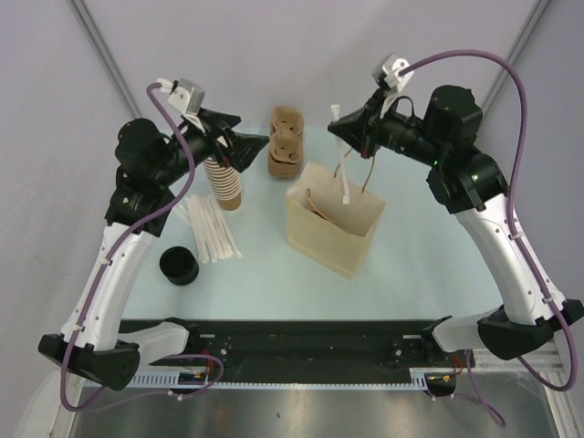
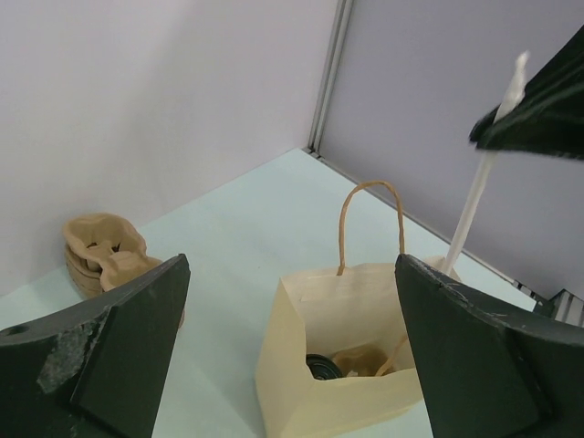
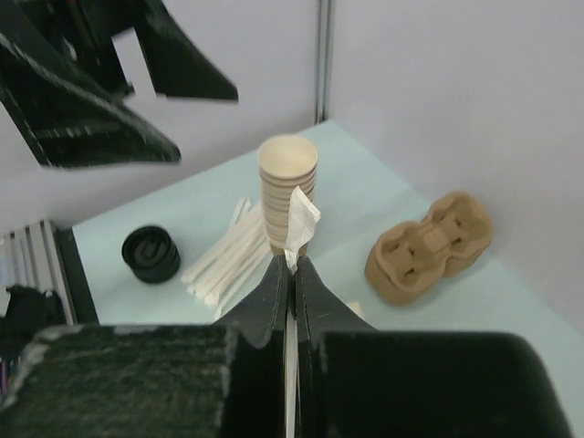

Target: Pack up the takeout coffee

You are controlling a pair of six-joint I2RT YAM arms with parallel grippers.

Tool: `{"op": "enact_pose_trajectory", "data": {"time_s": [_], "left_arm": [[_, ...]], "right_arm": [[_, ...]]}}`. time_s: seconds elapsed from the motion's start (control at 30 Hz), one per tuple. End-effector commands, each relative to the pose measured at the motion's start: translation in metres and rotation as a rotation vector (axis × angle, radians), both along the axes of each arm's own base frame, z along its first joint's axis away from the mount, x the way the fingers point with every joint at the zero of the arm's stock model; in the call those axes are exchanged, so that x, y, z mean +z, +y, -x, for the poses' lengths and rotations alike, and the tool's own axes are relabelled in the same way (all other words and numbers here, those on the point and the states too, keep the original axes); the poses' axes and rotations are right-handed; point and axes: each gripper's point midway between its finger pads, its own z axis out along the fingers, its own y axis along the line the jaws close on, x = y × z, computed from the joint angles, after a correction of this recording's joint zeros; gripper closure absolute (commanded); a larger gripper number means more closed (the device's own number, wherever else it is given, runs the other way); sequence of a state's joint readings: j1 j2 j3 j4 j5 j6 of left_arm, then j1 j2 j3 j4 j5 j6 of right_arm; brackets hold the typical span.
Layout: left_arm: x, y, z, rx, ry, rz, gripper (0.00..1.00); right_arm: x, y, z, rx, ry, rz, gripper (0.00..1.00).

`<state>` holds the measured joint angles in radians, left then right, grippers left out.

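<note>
A: Whereabouts of the coffee [image 2: 321, 368]?

B: Down inside the paper bag [image 2: 301, 401], low in it. Only the round black lid in sight, and only from the left wrist view.

A: Pointing which way?

B: Lid seemingly turned up toward the bag's open mouth. Cup body hidden, so cannot tell the long axis for certain.

A: Left jaws?

B: Spread wide, gripping nothing, touching nothing. Raised off the tabletop [image 1: 420, 265], just by the top of the cup stack [image 1: 224, 187] in the overhead view, aimed toward the bag.

A: Right jaws?

B: Pinched tight on a white wrapped straw [image 1: 344, 173]. Straw hanging nearly upright, upper end poking out above the grip, lower end down at the bag's open top.

A: Coffee relative to both?

B: Below and ahead of the left jaws, well apart. Beneath the right jaws too, also apart, with the straw reaching down between.

A: Elsewhere on the tabletop?

B: Loose straws [image 1: 212, 228] and a pile of black lids [image 1: 179, 265] off to the left, pulp cup carriers [image 1: 286, 141] stacked behind the bag.
</note>
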<state>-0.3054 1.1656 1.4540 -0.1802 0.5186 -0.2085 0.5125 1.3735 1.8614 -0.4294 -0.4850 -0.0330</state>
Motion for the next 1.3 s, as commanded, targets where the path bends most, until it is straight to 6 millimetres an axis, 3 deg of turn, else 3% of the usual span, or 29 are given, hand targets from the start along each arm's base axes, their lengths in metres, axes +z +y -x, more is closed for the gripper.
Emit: {"op": "enact_pose_trajectory", "data": {"time_s": [0.0,0.1,0.13,0.23,0.47,0.5,0.73,0.83,0.97,1.17,1.27], "left_arm": [[0.0,0.01,0.007,0.028,-0.014,-0.009,0.01],[-0.004,0.012,0.008,0.033,-0.009,-0.012,0.01],[-0.004,0.012,0.008,0.036,-0.012,-0.013,0.01],[-0.011,0.013,0.009,0.042,0.011,-0.011,0.0],[-0.031,0.016,0.006,0.056,0.068,-0.027,0.01],[-0.032,0.018,0.005,0.066,0.071,-0.026,0.0],[-0.048,0.025,0.001,0.091,0.112,-0.041,0.01],[-0.055,0.027,-0.001,0.099,0.129,-0.048,0.0],[-0.064,0.029,-0.004,0.105,0.152,-0.06,0.01],[-0.069,0.031,-0.005,0.108,0.17,-0.069,0.0],[-0.069,0.033,-0.006,0.104,0.18,-0.072,0.0]], "right_arm": [[-0.041,-0.003,0.015,0.045,0.029,0.118,1.0],[-0.071,-0.002,0.016,0.054,0.058,0.162,1.0],[-0.091,-0.001,0.014,0.055,0.088,0.183,1.0],[-0.101,0.002,0.013,0.045,0.062,0.178,1.0],[-0.159,0.018,0.014,0.096,0.13,0.236,1.0],[-0.176,0.02,0.016,0.103,0.161,0.252,1.0],[-0.218,0.02,0.02,0.123,0.209,0.319,1.0],[-0.229,0.019,0.021,0.124,0.22,0.342,1.0],[-0.234,0.019,0.021,0.132,0.231,0.355,0.83],[-0.215,0.019,0.021,0.113,0.193,0.31,0.6],[-0.198,0.015,0.021,0.084,0.156,0.275,0.54]]}}
